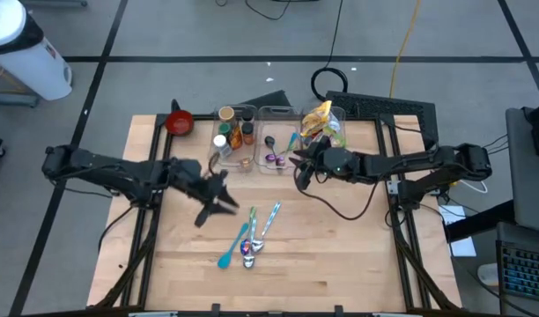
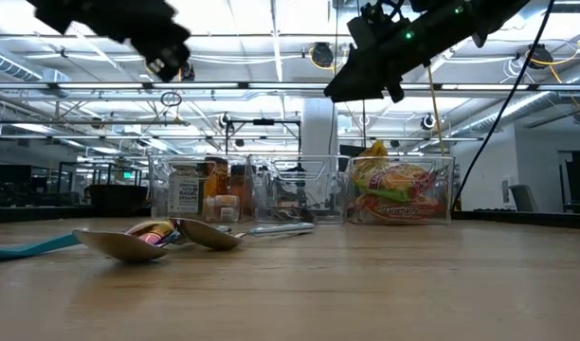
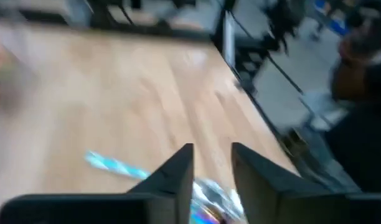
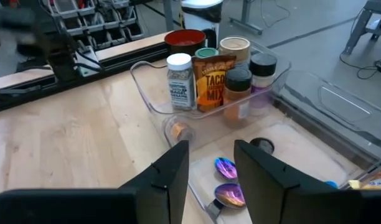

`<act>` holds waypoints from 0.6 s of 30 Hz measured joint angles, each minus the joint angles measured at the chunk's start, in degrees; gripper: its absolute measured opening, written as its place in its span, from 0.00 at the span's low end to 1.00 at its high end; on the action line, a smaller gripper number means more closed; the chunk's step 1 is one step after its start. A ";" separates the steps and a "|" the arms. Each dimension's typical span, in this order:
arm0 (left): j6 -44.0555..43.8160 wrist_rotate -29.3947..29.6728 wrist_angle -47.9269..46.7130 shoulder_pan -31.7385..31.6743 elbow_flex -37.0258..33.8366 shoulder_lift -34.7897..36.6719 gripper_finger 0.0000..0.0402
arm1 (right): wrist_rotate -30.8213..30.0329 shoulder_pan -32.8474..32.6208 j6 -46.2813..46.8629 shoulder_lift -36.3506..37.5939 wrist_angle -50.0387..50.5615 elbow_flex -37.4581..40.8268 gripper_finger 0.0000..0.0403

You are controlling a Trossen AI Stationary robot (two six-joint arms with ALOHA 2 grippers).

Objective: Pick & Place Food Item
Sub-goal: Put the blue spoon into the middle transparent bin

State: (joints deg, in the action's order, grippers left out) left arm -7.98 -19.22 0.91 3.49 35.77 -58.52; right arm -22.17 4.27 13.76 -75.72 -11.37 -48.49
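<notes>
The food items are snack bags, a yellow one (image 1: 318, 116) on top, standing in the clear bin (image 1: 338, 132) at the back right; in the low view the bags (image 2: 396, 188) fill that bin. My right gripper (image 1: 298, 167) (image 4: 210, 162) hovers open over the middle bin, left of the bags, holding nothing. My left gripper (image 1: 227, 208) (image 3: 212, 168) hangs open and high over the loose spoons (image 1: 250, 242) at the table's middle, with nothing between its fingers. Both grippers are well above the table in the low view, the left (image 2: 165, 52) and the right (image 2: 356, 85).
A clear bin of spice jars and a taco mix packet (image 4: 212, 84) stands at the back, left of the middle bin with iridescent spoons (image 4: 228, 180). A red bowl (image 1: 180, 123) sits at the back left. A small clear jar (image 4: 178, 130) lies in the spice bin.
</notes>
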 joint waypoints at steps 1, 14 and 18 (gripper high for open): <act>-1.54 0.80 -1.74 1.68 0.00 0.00 0.32 | 0.00 0.00 0.02 -0.02 0.03 0.00 0.30; -6.11 11.62 -10.60 21.45 -0.02 -10.03 0.65 | 0.00 0.09 0.08 0.00 -0.68 0.00 0.30; -6.01 14.39 -9.02 22.15 -0.02 -16.37 0.65 | 0.00 0.09 0.46 0.00 -0.67 0.00 0.30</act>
State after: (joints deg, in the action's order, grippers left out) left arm -13.99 -4.83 -8.11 25.64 35.75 -74.90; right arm -22.17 4.36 14.22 -75.72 -12.03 -48.49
